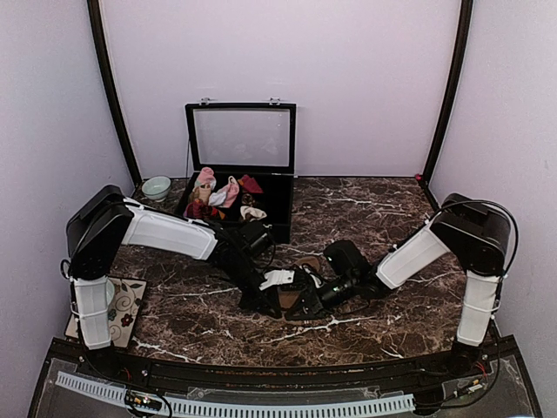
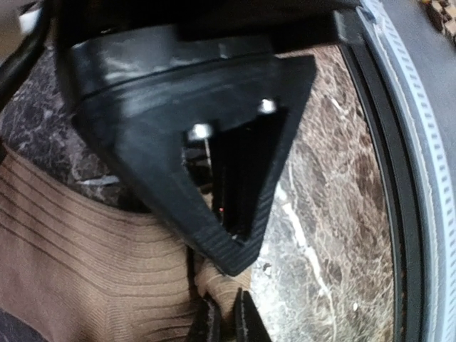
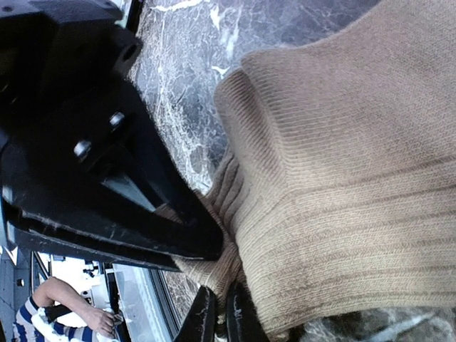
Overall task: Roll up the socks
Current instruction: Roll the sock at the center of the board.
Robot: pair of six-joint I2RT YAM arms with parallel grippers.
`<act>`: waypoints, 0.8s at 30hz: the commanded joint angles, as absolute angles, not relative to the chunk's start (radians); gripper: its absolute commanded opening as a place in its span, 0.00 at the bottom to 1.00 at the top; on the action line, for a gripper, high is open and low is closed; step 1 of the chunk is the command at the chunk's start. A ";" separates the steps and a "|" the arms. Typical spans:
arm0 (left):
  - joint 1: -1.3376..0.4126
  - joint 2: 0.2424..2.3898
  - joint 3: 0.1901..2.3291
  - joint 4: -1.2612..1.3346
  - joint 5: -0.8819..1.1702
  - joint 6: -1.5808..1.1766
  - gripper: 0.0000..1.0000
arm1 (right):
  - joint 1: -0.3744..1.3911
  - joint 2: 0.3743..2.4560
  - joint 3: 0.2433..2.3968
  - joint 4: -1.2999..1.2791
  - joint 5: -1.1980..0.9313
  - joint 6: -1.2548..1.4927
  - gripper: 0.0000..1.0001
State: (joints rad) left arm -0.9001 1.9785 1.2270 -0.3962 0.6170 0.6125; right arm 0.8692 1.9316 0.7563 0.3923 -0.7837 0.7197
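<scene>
A tan-brown ribbed sock point(image 2: 78, 263) lies on the dark marble table, and both grippers hold it. In the left wrist view my left gripper point(image 2: 224, 295) is shut on a small fold at the sock's edge. The same kind of tan knit point(image 3: 342, 178) fills the right wrist view, where my right gripper point(image 3: 219, 286) is shut on its bunched cuff. From above, the two grippers point(image 1: 265, 300) point(image 1: 306, 303) meet low at the table's middle front, hiding most of the tan sock. A bit of it shows just behind them.
An open black case point(image 1: 280, 218) with a raised glass lid stands at the back and holds pink-and-white bundles point(image 1: 207, 180) and dark red ones point(image 1: 251, 184). A pale green bowl point(image 1: 157, 186) sits to its left. A patterned mat point(image 1: 129, 300) lies by the left arm's base.
</scene>
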 commanded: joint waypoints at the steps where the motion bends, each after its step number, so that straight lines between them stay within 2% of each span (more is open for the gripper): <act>1: -0.871 2.025 1.240 -0.458 0.612 0.585 0.00 | 0.860 1.937 0.674 0.241 -0.638 0.718 0.21; 3: -0.848 2.042 1.256 -0.479 0.628 0.567 0.00 | 0.861 1.888 0.640 0.280 -0.598 0.705 0.37; 4: -0.832 2.051 1.264 -0.490 0.644 0.557 0.00 | 0.863 1.859 0.625 0.288 -0.570 0.692 0.39; 14: -0.774 2.217 1.399 -0.680 0.824 0.459 0.00 | 0.920 1.543 0.483 0.241 -0.154 0.540 0.41; 17: -0.770 2.251 1.424 -0.709 0.837 0.452 0.00 | 0.993 1.404 0.456 0.200 0.054 0.474 0.50; 18: -0.765 2.259 1.428 -0.712 0.846 0.445 0.00 | 1.028 1.349 0.450 0.181 0.141 0.452 0.56; 19: -0.762 2.264 1.432 -0.717 0.856 0.443 0.00 | 1.050 1.298 0.450 0.157 0.222 0.445 0.93; 20: -0.758 2.267 1.433 -0.720 0.860 0.441 0.00 | 1.063 1.244 0.445 0.151 0.264 0.436 0.99; 22: -0.755 2.273 1.434 -0.725 0.852 0.443 0.00 | 1.062 1.154 0.417 0.187 0.310 0.430 0.99; 24: -0.753 2.282 1.444 -0.733 0.847 0.439 0.00 | 1.053 1.098 0.401 0.168 0.468 0.571 0.99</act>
State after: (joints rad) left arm -0.7559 2.2269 1.4544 -0.6353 0.9463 0.4538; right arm 1.0607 1.2045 0.4347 0.1783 0.1177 0.4732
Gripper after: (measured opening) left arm 0.069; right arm 0.988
